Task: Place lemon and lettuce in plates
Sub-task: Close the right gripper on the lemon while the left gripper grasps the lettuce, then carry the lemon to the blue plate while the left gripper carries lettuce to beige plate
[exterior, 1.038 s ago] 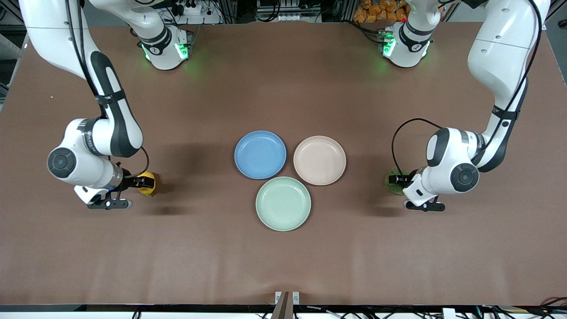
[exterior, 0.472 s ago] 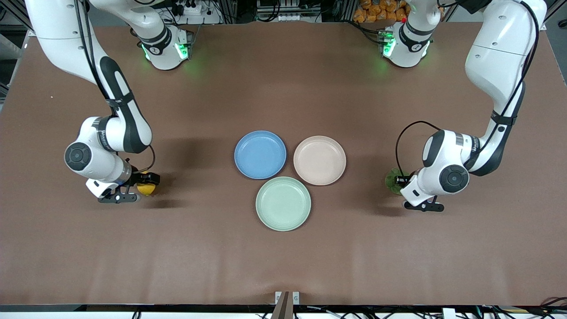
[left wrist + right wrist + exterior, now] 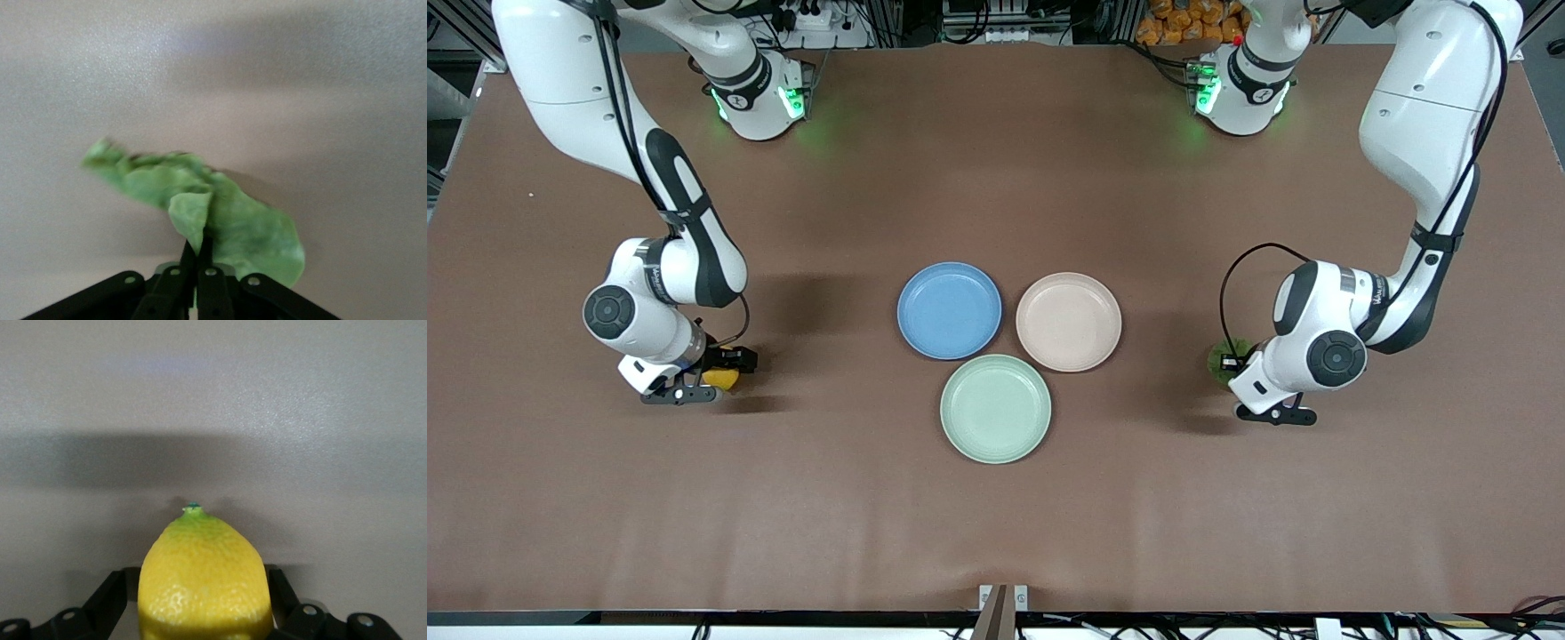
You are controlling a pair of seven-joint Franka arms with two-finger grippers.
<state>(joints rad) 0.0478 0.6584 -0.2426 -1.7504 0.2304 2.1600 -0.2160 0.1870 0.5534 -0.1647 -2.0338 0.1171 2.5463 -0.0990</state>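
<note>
Right gripper [image 3: 716, 373] is over the right arm's end of the table [image 3: 996, 533], fingers still wide open around the lemon [image 3: 203, 580], which sits between them. Left gripper [image 3: 195, 267] is over the left arm's end, fingers pinched together on the lettuce [image 3: 220, 213]; the leaf sticks out from the tips. The blue plate [image 3: 949, 310] and pinkish plate [image 3: 1068, 321] sit side by side mid-table, with the mint-green plate [image 3: 995, 408] just nearer the front edge.
</note>
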